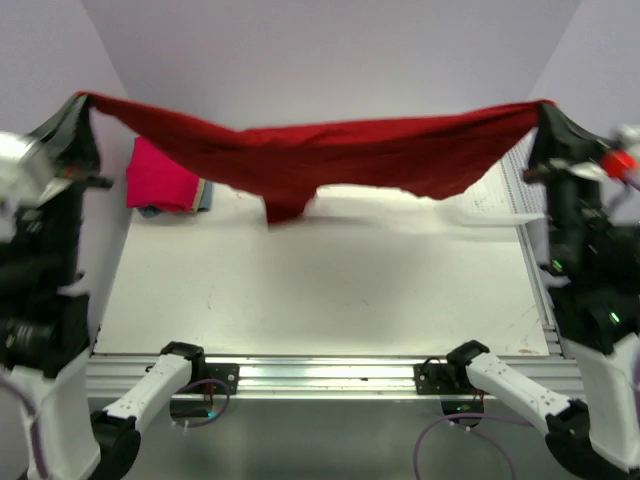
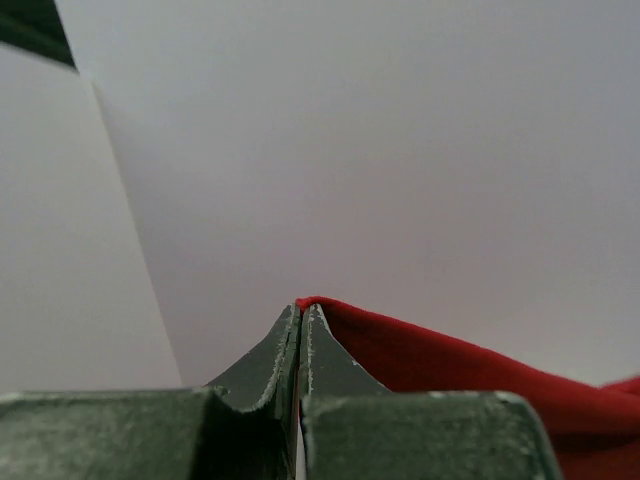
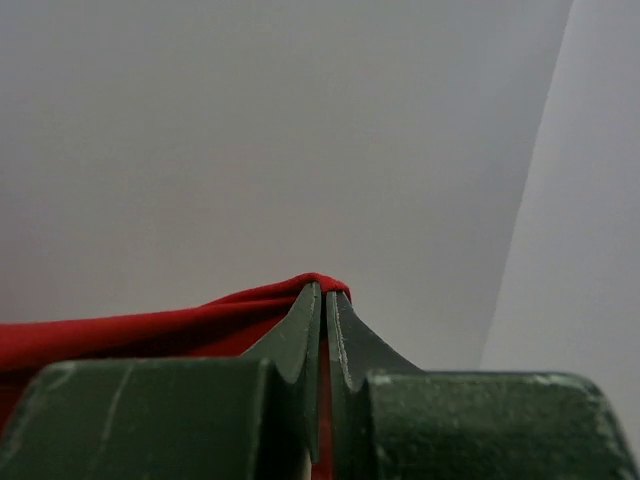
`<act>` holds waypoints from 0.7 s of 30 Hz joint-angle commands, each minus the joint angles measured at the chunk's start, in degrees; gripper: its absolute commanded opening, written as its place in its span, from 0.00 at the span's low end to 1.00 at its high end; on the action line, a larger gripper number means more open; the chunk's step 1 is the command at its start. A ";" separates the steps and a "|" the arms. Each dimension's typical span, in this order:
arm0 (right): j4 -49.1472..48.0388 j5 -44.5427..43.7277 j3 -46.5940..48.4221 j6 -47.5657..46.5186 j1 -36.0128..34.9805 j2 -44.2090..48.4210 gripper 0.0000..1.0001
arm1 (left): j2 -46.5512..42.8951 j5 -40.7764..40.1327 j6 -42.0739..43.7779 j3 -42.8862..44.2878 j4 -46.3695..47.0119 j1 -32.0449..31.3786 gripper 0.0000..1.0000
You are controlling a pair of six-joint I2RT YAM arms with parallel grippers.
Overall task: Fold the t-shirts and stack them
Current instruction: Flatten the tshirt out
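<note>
Corners of a dark crimson red cloth t-shirt (image 1: 330,150) are pinched in the closed left gripper (image 2: 302,312) and closed right gripper (image 3: 323,290). It is hung sagging between them.

Soft even light, slight blur
</note>
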State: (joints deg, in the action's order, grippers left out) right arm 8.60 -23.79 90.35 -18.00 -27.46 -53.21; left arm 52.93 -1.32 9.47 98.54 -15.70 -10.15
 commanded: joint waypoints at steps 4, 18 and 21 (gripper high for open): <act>-3.69 13.15 -1.23 6.04 3.01 14.71 0.00 | -11.17 6.94 -3.84 6.48 3.84 0.92 0.00; 8.34 10.62 8.80 12.81 20.78 4.98 0.00 | -6.09 4.94 -6.67 5.80 4.28 3.56 0.00; 13.36 6.92 5.64 15.35 20.78 -2.93 0.00 | -1.43 -0.15 -5.09 -4.80 6.64 2.86 0.00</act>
State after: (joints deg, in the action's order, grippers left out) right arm 11.97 -10.59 100.22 -5.37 -6.94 -44.86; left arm 44.01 6.02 2.66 102.69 -9.47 -6.90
